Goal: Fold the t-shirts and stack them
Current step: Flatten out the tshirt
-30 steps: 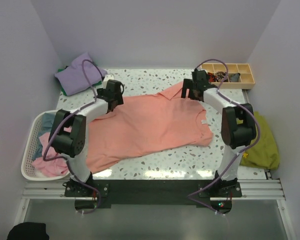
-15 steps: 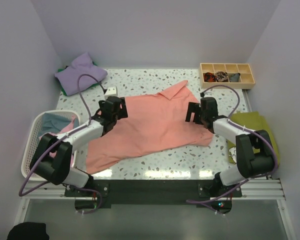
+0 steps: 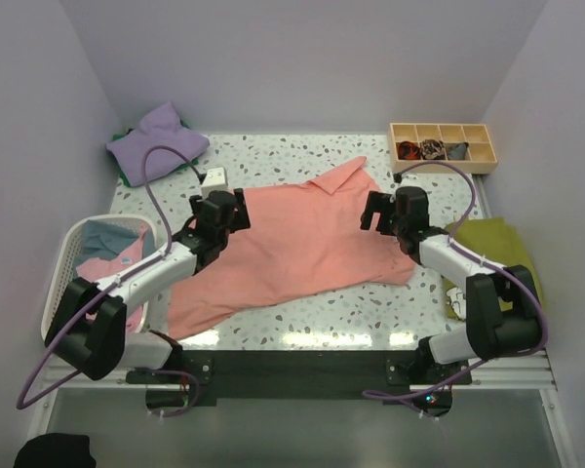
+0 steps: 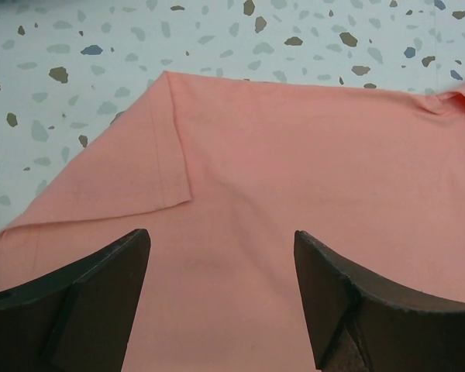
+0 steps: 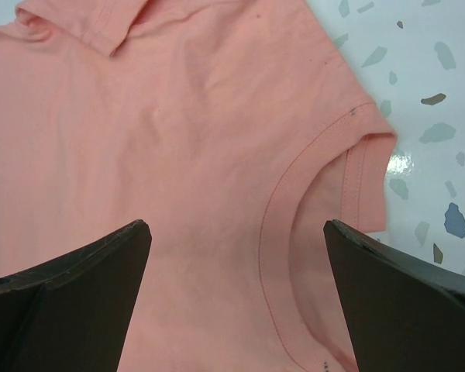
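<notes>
Hidden or unclear:
- Green shirt (image 3: 124,178) is only a sliver under the lavender shirt (image 3: 156,141), far-left corner of table (image 3: 302,151).
- Basket (image 3: 51,310), off the table's left edge, holds a blue shirt (image 3: 102,239) and a pink shirt (image 3: 102,273). Both are bunched and partly screened by the left arm (image 3: 146,278).
- Olive cloth (image 3: 497,258) at the right edge is partly behind the right arm (image 3: 458,258); garment type unreadable.
- Tray (image 3: 444,146), far right: contents too small to name.
- Wrist views cut the fingers off at the bottom. The tips do not touch the cloth.

Salmon shirt (image 3: 292,244):
- Lies spread across the table's middle on a diagonal, hem toward near-left, neck toward the right.
- Mostly flat, with soft wrinkles.
- Left wrist view: bottom corner folded over onto the body, with a crisp hem line.
- Right wrist view: ribbed neckband (image 5: 356,178) curving by the shirt's edge, speckled table beyond.

Grippers:
- Left gripper (image 3: 219,210) is over the shirt's left side, fingers spread wide, gripping nothing.
- Right gripper (image 3: 385,210) is over the neck end, fingers spread wide, gripping nothing.
</notes>
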You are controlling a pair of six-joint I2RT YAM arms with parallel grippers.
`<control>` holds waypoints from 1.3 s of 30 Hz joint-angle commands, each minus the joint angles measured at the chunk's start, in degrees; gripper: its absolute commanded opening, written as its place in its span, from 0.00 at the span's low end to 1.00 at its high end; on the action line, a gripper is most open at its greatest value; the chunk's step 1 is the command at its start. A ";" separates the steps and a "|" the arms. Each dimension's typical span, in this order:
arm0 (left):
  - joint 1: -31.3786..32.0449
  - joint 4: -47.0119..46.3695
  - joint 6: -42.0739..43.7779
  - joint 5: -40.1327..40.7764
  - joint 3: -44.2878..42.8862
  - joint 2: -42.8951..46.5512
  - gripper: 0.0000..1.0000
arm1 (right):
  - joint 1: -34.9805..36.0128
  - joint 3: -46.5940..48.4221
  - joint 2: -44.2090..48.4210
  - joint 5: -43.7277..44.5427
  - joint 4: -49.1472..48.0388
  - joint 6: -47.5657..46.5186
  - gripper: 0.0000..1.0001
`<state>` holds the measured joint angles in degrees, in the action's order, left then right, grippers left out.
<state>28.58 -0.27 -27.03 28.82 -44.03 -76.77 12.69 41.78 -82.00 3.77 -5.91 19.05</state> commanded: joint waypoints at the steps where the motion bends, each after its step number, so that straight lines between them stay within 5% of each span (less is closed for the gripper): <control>1: 0.25 -0.61 -0.84 3.35 -1.59 3.12 0.81 | 0.06 -0.03 1.93 0.27 -2.79 0.29 0.99; 11: 0.25 0.19 0.13 5.02 0.35 6.98 0.85 | 0.14 -0.82 3.42 -0.34 -2.70 -0.59 0.99; 20: 0.25 -0.61 2.85 7.92 2.02 10.86 1.00 | 0.14 0.75 0.70 -0.43 -2.44 -0.86 0.99; 26: -0.71 2.27 1.90 13.19 1.50 10.50 1.00 | 0.14 1.29 -1.33 -1.58 -2.70 -1.03 0.99; 39: -2.03 1.15 3.82 9.06 2.98 12.87 1.00 | 0.14 0.50 1.05 -0.70 -2.09 -1.73 0.99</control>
<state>26.79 2.37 -24.36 37.58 -41.80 -66.32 12.69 41.25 -83.40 2.85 -6.09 18.33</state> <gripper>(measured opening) 0.997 0.986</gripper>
